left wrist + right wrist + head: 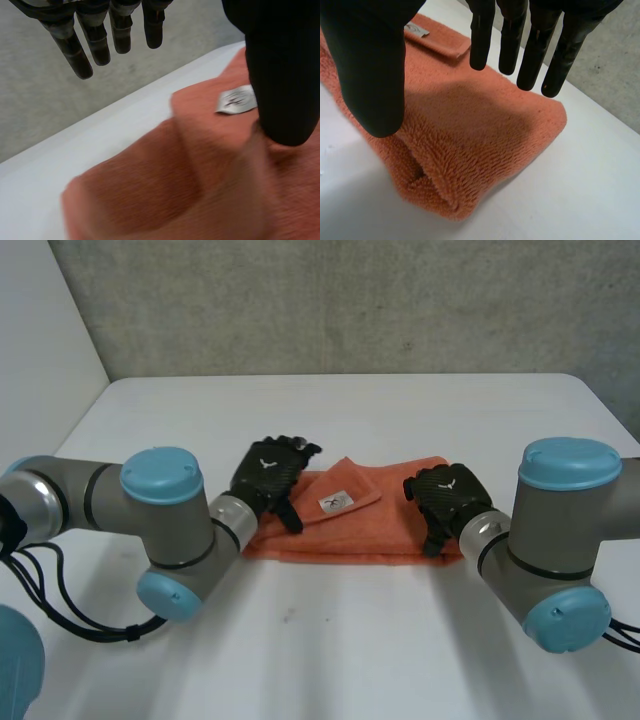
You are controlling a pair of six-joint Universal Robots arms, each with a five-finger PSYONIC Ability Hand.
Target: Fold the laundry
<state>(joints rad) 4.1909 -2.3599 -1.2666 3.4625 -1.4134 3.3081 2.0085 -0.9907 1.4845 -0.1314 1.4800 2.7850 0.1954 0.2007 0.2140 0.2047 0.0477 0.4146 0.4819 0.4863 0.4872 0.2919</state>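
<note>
Rough grey concrete wall (350, 300) behind smooth white table (400, 640). Orange terry towel (380, 525) mid-table, folded into thick oblong, looped pile, rounded fold at right end. Narrow flap folded over top, small white label (335, 503) on it. Left hand (268, 475) over towel's left end, fingers straight and spread, clear of cloth, thumb tip down near label. Right hand (448, 495) over right end, fingers straight, nothing gripped.

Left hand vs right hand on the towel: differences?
The left hand is at the left end of the towel, by the label; right hand is at its right, folded end. Left thumb seems to touch the cloth beside the label; right hand appears to hang above the cloth. Both are open, fingers straight.
</note>
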